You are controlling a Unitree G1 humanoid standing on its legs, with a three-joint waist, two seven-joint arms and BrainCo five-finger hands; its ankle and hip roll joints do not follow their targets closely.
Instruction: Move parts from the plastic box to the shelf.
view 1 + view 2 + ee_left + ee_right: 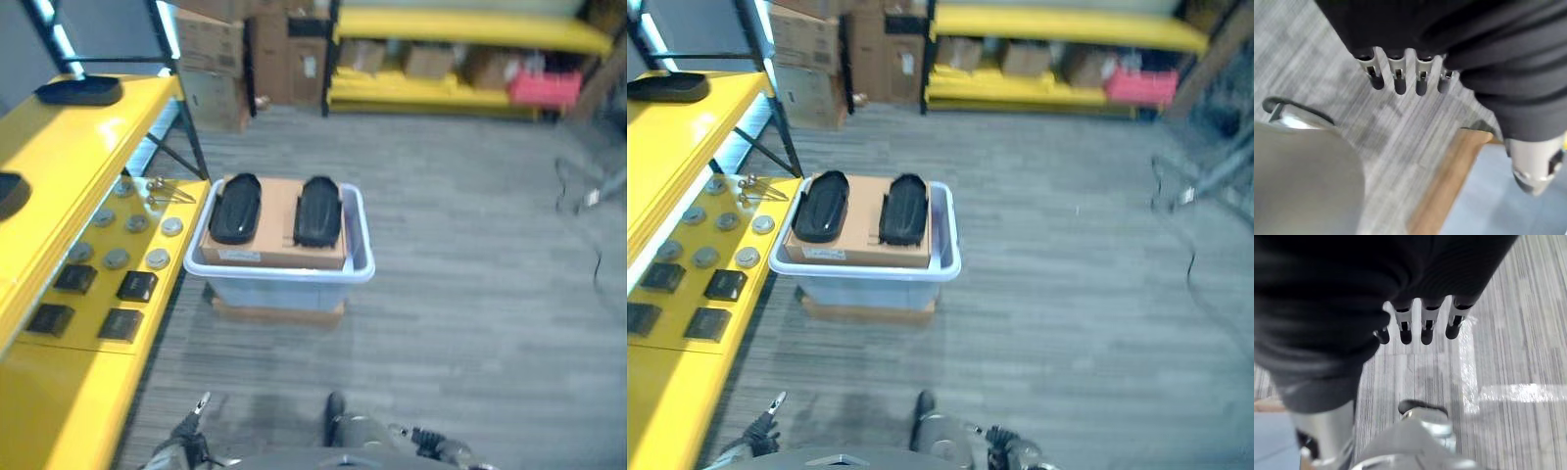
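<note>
A pale translucent plastic box (280,270) stands on the grey floor beside the yellow shelf (93,147). A cardboard carton inside it carries two black oval parts, one on the left (236,208) and one on the right (318,211). Another black oval part (78,91) lies on the shelf's top level, and a second one (8,192) shows at the view's left edge. My left hand (1399,81) hangs over the floor with straight fingers and holds nothing. My right hand (1426,325) hangs the same way, open and empty.
The shelf's lower level holds several round metal discs (137,223) and black square blocks (136,285). A wooden board (1447,188) lies under the box. Cardboard cartons (245,54) and a yellow rack (460,59) stand at the back.
</note>
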